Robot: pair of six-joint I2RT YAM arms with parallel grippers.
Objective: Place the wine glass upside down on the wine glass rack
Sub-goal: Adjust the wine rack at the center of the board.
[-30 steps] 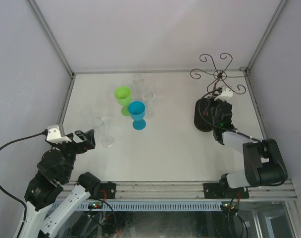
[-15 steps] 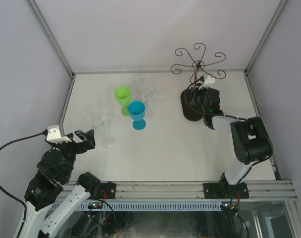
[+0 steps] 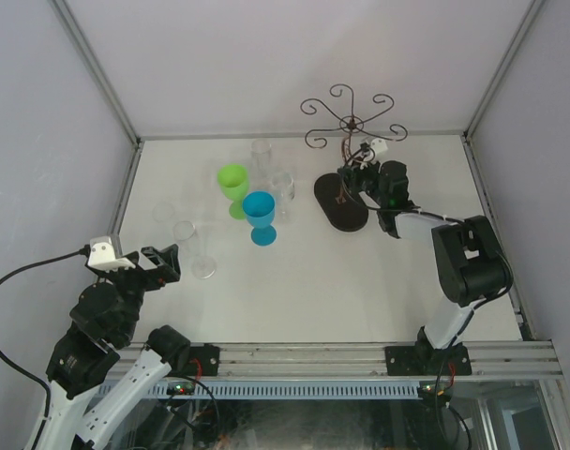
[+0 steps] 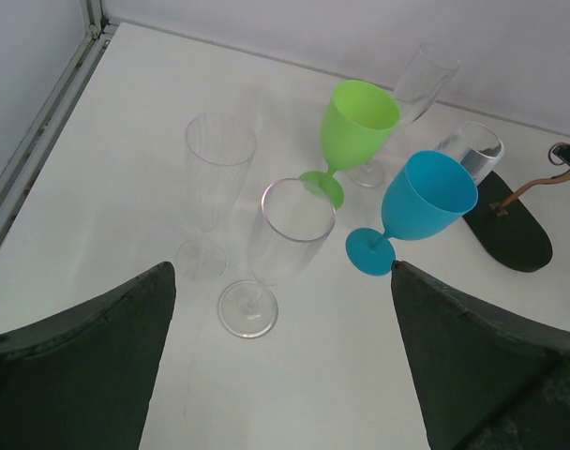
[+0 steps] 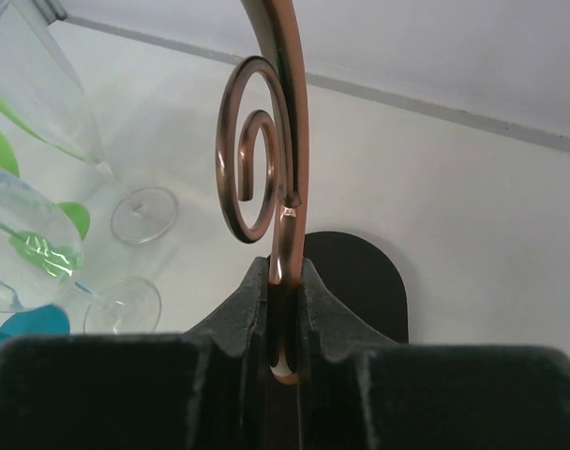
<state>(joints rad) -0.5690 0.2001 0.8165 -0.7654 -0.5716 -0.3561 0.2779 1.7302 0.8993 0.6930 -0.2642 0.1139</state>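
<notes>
The wine glass rack stands at the back, its black oval base on the table and its copper-brown stem rising to curled arms. My right gripper is shut on that stem low down, the pads pressed on either side. A clear wine glass stands upright at the front left, nearest my left gripper. In the left wrist view this glass shows ahead of the left gripper, which is open and holds nothing.
A green goblet and a blue goblet stand mid-table, with clear glasses close to the rack's base. One clear flute stands at the left. Enclosure walls and a metal frame bound the table.
My right gripper has carried the rack to the left from the back right corner toward the glasses. The left arm has not moved.
</notes>
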